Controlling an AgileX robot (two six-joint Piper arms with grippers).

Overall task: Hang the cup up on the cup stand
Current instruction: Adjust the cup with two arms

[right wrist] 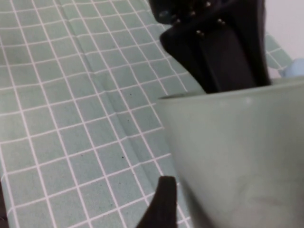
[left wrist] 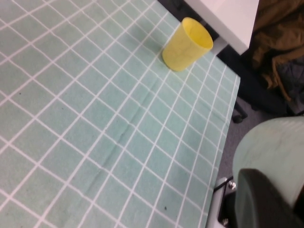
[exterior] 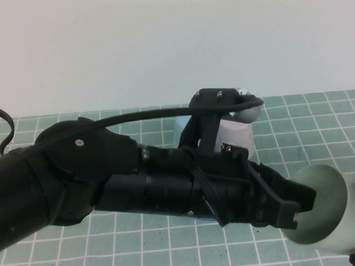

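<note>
Mint-green plastic fills the near right corner of the high view: the cup (exterior: 325,212) is lifted off the table, lying on its side with its open mouth facing left, and the left gripper (exterior: 293,207) reaches across the frame from the left with one dark finger poked into that mouth, apparently pinching the rim. The right gripper (right wrist: 164,202) is close under the same cup, one dark fingertip showing beside its wall in the right wrist view; whether that gripper is closed on the cup or merely beside it cannot be told. It looks like a handover between the two arms. The cup stand itself is not plainly visible; behind the left arm only a light-blue and a pale pink cup-like shape with a round knob (exterior: 247,109) above them can be made out, which may belong to it. A yellow cup (left wrist: 186,43) stands upright far off on the green grid mat (left wrist: 85,118), apart from the action. Judging by this, hanging has not begun: next, one gripper needs sole, firm hold, then the cup must be turned mouth-down and carried over a peg.
</note>
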